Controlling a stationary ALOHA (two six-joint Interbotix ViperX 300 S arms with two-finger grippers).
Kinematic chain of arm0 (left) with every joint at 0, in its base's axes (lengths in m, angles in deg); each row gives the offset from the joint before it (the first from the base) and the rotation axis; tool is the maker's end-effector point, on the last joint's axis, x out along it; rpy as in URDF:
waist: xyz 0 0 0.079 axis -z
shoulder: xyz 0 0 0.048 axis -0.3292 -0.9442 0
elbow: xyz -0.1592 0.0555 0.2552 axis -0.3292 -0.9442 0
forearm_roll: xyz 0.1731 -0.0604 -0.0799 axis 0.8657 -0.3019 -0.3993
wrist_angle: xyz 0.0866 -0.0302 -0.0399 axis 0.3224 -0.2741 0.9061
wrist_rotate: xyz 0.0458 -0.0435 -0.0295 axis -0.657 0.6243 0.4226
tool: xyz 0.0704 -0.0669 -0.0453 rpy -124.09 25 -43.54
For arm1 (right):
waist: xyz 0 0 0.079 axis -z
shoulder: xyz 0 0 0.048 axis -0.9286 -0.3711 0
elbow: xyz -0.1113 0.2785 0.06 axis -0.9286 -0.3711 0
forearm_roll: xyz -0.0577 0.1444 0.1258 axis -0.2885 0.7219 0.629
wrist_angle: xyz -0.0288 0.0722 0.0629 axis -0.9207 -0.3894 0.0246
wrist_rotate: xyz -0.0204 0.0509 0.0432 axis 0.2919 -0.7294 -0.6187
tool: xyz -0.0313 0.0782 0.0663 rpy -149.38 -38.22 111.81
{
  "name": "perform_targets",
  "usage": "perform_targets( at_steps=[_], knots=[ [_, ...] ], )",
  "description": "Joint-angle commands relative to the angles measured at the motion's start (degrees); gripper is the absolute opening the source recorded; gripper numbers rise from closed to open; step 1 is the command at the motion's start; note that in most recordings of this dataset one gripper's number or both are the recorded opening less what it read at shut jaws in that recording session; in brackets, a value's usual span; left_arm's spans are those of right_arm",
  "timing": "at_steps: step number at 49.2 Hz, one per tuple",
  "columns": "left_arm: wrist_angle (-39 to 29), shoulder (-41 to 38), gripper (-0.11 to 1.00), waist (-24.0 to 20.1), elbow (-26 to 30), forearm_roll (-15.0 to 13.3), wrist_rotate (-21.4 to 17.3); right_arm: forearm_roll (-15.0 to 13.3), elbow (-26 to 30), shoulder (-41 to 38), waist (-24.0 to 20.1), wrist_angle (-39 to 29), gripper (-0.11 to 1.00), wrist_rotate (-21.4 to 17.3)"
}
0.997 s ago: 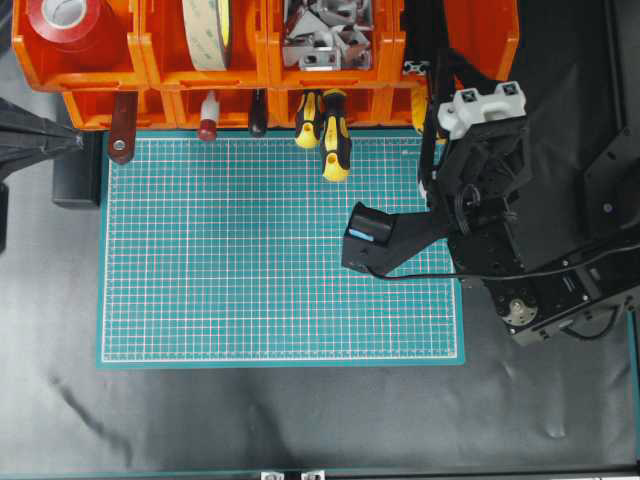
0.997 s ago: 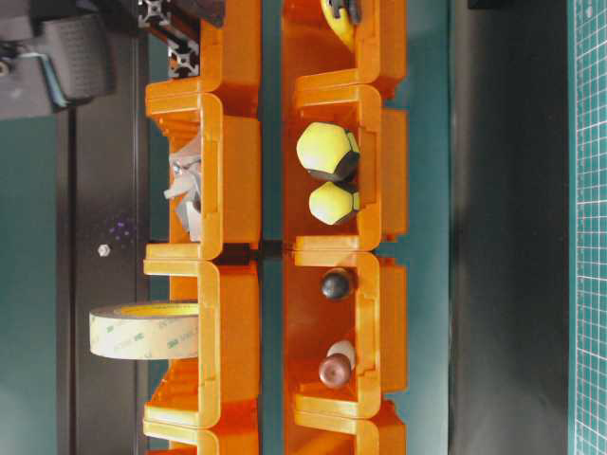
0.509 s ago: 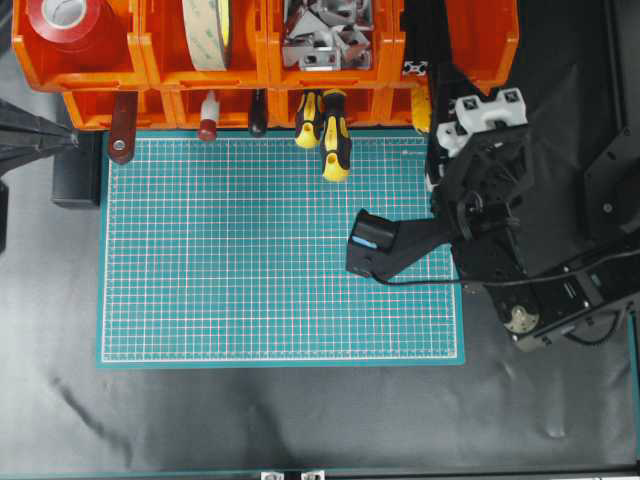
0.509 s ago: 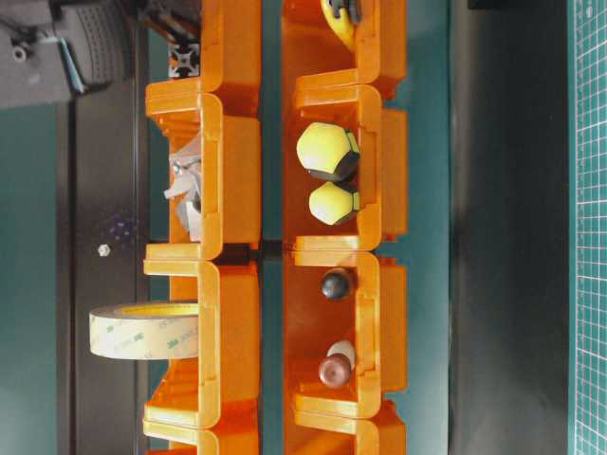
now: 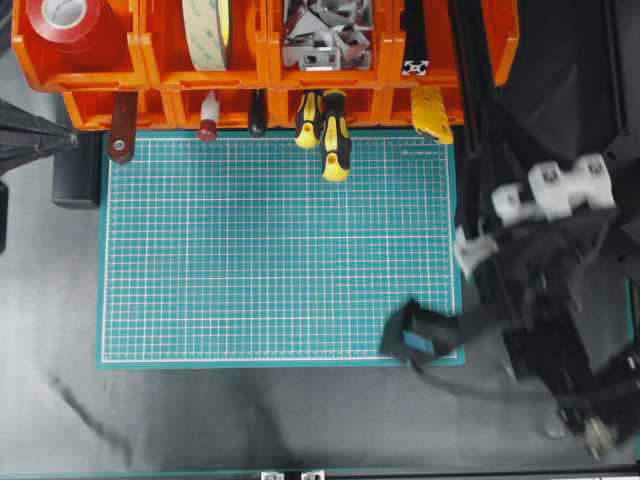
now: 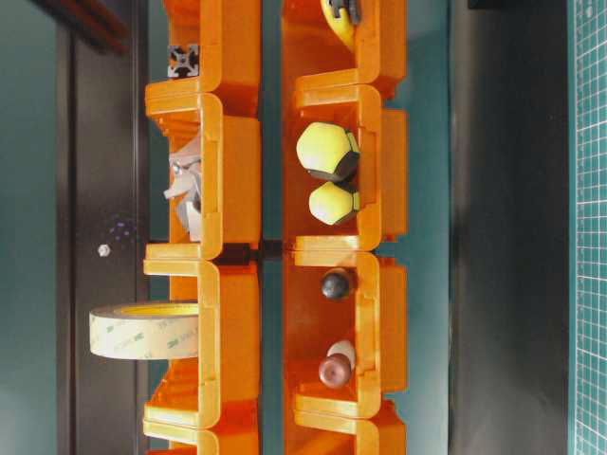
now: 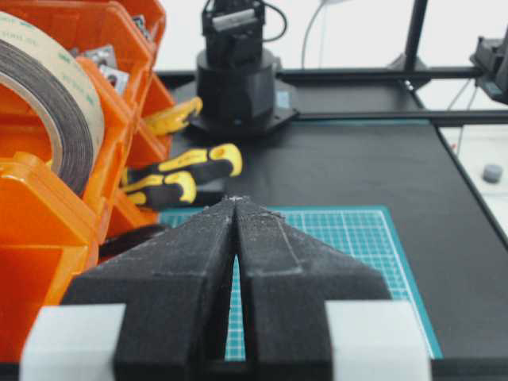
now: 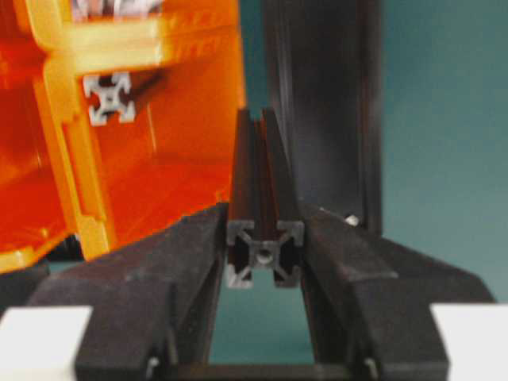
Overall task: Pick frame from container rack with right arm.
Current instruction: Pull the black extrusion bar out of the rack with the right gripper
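In the right wrist view my right gripper (image 8: 264, 242) is shut on the frame (image 8: 264, 198), a slotted black bar whose silvery cut end shows between the fingers. From overhead the frame (image 5: 468, 110) runs as a long dark bar from the rightmost upper bin of the orange container rack (image 5: 150, 75) down toward the blurred right arm (image 5: 550, 190). A second black bar (image 5: 413, 40) lies in that same bin, and its cut end (image 6: 183, 60) shows at table level. My left gripper (image 7: 236, 202) is shut and empty at the mat's left edge.
Two yellow-and-black screwdrivers (image 5: 330, 130) stick out of a lower bin onto the green mat (image 5: 270, 250). The upper bins hold red tape (image 5: 65, 20), a tape roll (image 5: 205, 30) and metal brackets (image 5: 325, 35). A yellow tool (image 5: 432, 112) lies under the frame's bin.
The right jaws closed on the frame. The right arm then pulled back toward the table's front, drawing the frame out of the bin. The left arm has not moved.
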Motion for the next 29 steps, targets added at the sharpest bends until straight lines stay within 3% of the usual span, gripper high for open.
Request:
perform_targets(
  at_steps=[1,15,29],
  knots=[
    [0.26,0.0,0.0,0.18,1.93,0.18,0.0,-1.32,3.25,-0.62,-3.34,-0.53,0.25,0.18],
    [0.26,1.76,0.0,0.18,2.29,0.18,0.09,-0.35,11.34,-6.59,-12.13,3.96,0.25,1.32],
    [-0.26,2.81,0.0,-0.18,2.55,0.18,0.09,9.49,13.54,-12.57,-13.54,13.27,0.25,0.79]
  ],
)
